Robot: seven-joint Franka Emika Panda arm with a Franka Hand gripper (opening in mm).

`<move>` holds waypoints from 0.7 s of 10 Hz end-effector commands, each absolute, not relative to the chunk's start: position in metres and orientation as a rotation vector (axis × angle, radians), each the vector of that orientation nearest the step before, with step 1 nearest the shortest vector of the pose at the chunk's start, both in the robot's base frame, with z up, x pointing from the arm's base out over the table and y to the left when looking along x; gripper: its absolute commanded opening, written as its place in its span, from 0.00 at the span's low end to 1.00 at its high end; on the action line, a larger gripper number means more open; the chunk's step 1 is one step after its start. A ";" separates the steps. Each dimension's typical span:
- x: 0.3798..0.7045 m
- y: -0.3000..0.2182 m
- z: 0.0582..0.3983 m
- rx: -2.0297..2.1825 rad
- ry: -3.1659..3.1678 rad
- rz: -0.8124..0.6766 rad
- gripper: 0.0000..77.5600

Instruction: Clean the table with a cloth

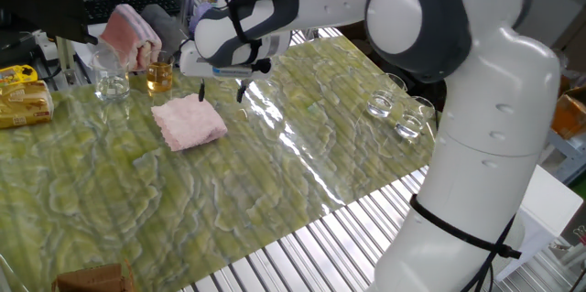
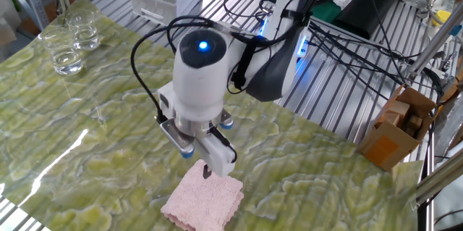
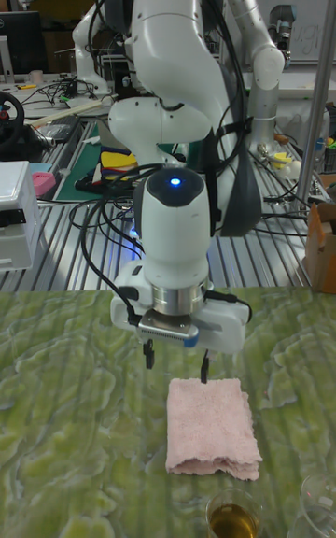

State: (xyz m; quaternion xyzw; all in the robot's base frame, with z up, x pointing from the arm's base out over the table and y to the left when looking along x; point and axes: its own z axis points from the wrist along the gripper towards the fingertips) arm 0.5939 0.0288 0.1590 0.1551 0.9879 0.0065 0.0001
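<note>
The cloth (image 1: 189, 120) is a small pale pink terry square lying flat on the yellow-green marbled table (image 1: 302, 168). It also shows in the other fixed view as the cloth (image 2: 203, 200) and in the tall view as the cloth (image 3: 212, 428). My gripper (image 1: 221, 94) hangs open just above the cloth's far edge, fingers pointing down, with nothing between them. In the tall view the gripper (image 3: 176, 361) has one fingertip (image 3: 204, 372) over the cloth's rear edge and the other off to its left over bare table.
An amber-filled glass (image 1: 159, 76), a glass (image 1: 112, 82) of clear liquid and a folded pink-and-white towel (image 1: 130, 36) stand behind the cloth. Two more glasses (image 1: 394, 114) sit at the right. A yellow can (image 1: 23, 100) lies far left. The ribbed metal edge (image 1: 320, 246) runs along the front.
</note>
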 end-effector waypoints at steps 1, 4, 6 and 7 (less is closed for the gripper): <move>0.595 0.029 0.160 0.489 3.126 -0.009 1.00; 0.595 0.029 0.159 0.472 3.128 0.003 1.00; 0.600 0.035 0.146 0.458 3.120 0.023 1.00; 0.600 0.036 0.144 0.456 3.119 0.027 1.00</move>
